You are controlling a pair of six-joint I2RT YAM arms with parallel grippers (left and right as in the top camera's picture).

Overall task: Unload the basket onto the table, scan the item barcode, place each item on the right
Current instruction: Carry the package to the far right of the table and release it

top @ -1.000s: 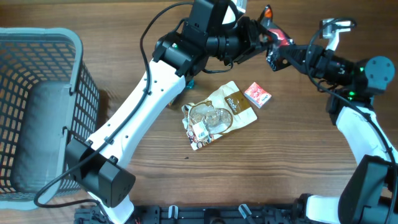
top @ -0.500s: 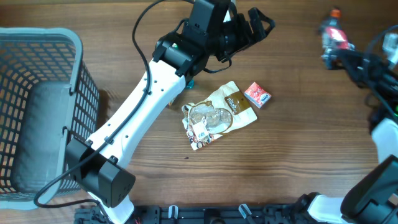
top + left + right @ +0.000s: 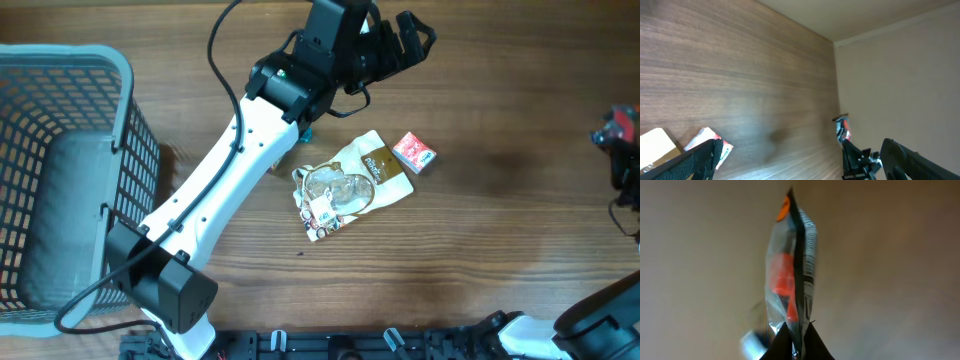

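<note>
Basket point(image 3: 70, 55): 9 o'clock. Left gripper point(image 3: 405, 35): 12 o'clock, jaws spread wide, empty. Pouch point(image 3: 350, 185), box point(image 3: 413, 153): centre. Packet point(image 3: 614, 127): 3 o'clock edge, pinched edge-on in closed right gripper point(image 3: 798, 340) (the nearer arm), long axis running straight out from fingertips; barcode not discernible.

The left arm point(image 3: 225, 180) stretches diagonally from the bench's near edge to its far edge, its left claw point(image 3: 418, 38) spread wide and empty above the surface. The right arm point(image 3: 605, 310) sits at the right edge, right claw point(image 3: 796, 341) pinched tight on a thin packet point(image 3: 792, 275).
</note>
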